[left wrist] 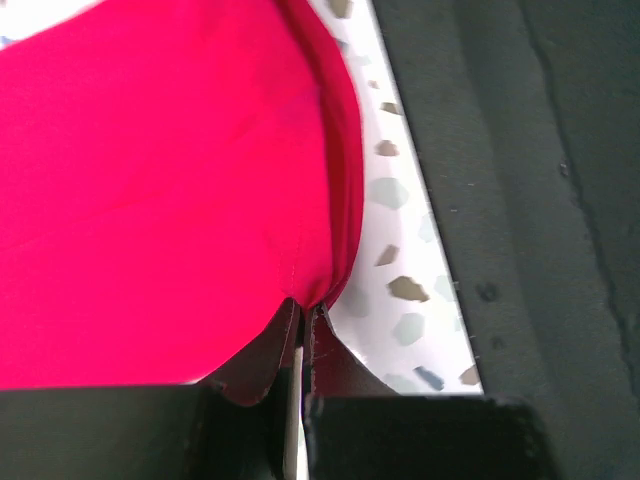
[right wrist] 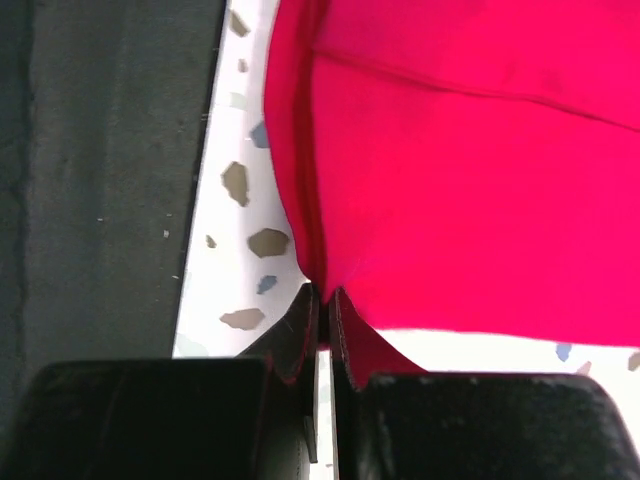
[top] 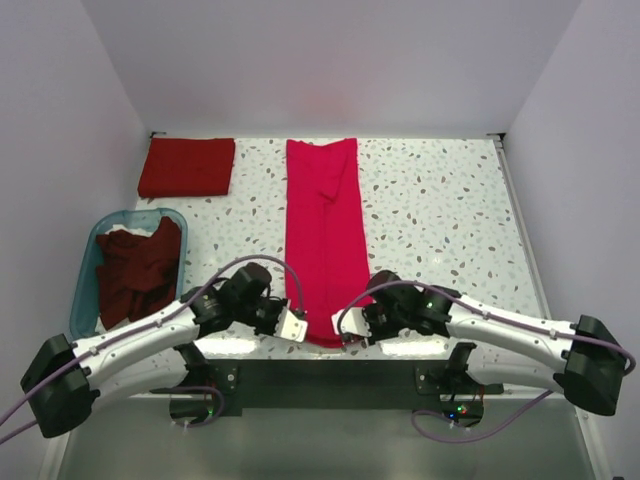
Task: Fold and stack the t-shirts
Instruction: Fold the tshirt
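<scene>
A bright crimson-pink t-shirt point(top: 323, 235) lies on the table as a long narrow strip, running from the back to the near edge. My left gripper point(top: 300, 326) is shut on its near left corner, the cloth point(left wrist: 170, 190) pinched between the fingertips point(left wrist: 325, 330). At the near right corner my right gripper point(top: 345, 326) is shut on the same shirt point(right wrist: 480, 190), the hem caught between its fingertips point(right wrist: 345, 320). A darker red t-shirt point(top: 187, 167) lies folded at the back left. Maroon t-shirts point(top: 138, 270) are heaped in the tub.
A translucent blue tub point(top: 85, 270) stands at the left beside the left arm. The speckled table's near edge point(top: 400, 348) runs just on the near side of both grippers, with a dark frame below it. White walls close in the table at back and sides.
</scene>
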